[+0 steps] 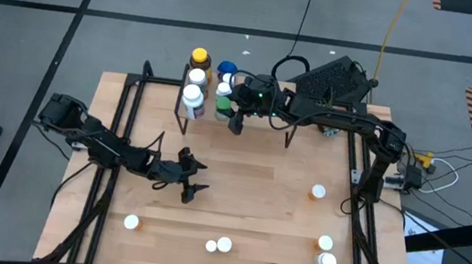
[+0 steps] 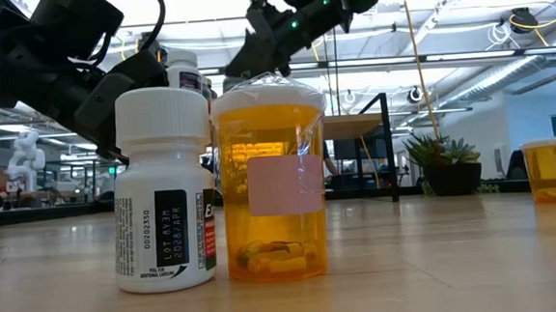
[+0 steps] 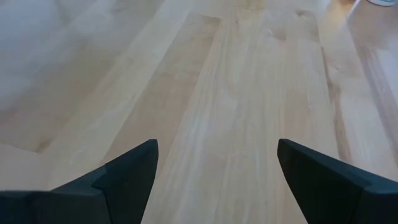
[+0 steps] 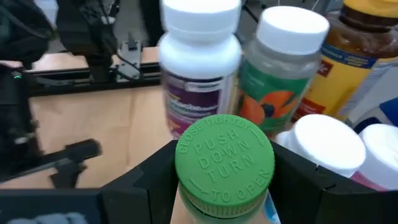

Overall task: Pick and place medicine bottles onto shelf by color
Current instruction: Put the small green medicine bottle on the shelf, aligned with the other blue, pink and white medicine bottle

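The right gripper (image 1: 238, 114) is at the shelf (image 1: 261, 108), hemmed in: a cluster of bottles (image 1: 195, 82) stands close on the side toward the left arm, and the shelf's dark legs (image 1: 289, 139) drop to the bench just beside it. Toward the bench middle there is bare wood and free room. The left gripper (image 1: 189, 185) hangs over that open middle with nothing near it; the closest things are two bottles by the near edge (image 1: 218, 244) and one white-capped bottle (image 1: 131, 222) off toward its own arm's corner.

The right gripper is clenched on a green-capped bottle (image 4: 224, 165), a dark finger pressed to each side of the cap. Just past it stand a white bottle with a purple label (image 4: 199, 68), a white-capped bottle with a green and orange label (image 4: 277, 74) and a brown bottle (image 4: 364, 56); two white caps (image 4: 329, 146) sit right beside the held one. The left gripper's fingers (image 3: 130, 171) are spread wide and hold nothing, only wood grain between them.

The bench (image 1: 254, 206) is pale planks. Three more bottles lie scattered on the right arm's side (image 1: 318, 193), well apart from both grippers. In the low view a white bottle (image 2: 162, 187) and an orange bottle (image 2: 273, 180) stand touching, with a potted plant (image 2: 443, 160) and a ceiling-lit hall behind.
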### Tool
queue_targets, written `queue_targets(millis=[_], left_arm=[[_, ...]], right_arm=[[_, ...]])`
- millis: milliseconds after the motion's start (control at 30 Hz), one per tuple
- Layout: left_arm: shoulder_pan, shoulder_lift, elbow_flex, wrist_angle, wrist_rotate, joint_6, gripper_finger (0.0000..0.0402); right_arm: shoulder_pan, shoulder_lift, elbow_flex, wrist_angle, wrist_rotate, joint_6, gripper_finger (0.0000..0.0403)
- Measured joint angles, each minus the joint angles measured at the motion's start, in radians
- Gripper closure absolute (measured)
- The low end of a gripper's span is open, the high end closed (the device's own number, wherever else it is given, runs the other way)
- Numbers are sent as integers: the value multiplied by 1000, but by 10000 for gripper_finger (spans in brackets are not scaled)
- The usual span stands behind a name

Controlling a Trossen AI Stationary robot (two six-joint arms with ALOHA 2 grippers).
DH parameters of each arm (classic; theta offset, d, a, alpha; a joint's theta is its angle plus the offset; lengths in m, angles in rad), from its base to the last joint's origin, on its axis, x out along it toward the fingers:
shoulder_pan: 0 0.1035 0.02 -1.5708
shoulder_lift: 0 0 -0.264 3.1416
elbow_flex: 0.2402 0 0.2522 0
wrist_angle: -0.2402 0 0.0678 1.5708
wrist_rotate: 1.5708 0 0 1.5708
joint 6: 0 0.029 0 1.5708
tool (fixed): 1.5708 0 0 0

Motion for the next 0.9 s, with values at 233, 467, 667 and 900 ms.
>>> queue_targets(millis=[233, 467, 667, 900], left_arm=[[0, 0, 0, -1, 6, -4, 69], [0, 0, 0, -1, 7, -5, 69], [0, 0, 0, -1, 8, -10, 69], [0, 0, 0, -2, 8, -22, 69]], right_arm=[[-6, 14, 0, 18, 0, 0, 204], [-6, 14, 0, 19, 0, -10, 184], [-6, 15, 0, 17, 1, -11, 146], [-6, -16, 0, 23, 5, -38, 129]])
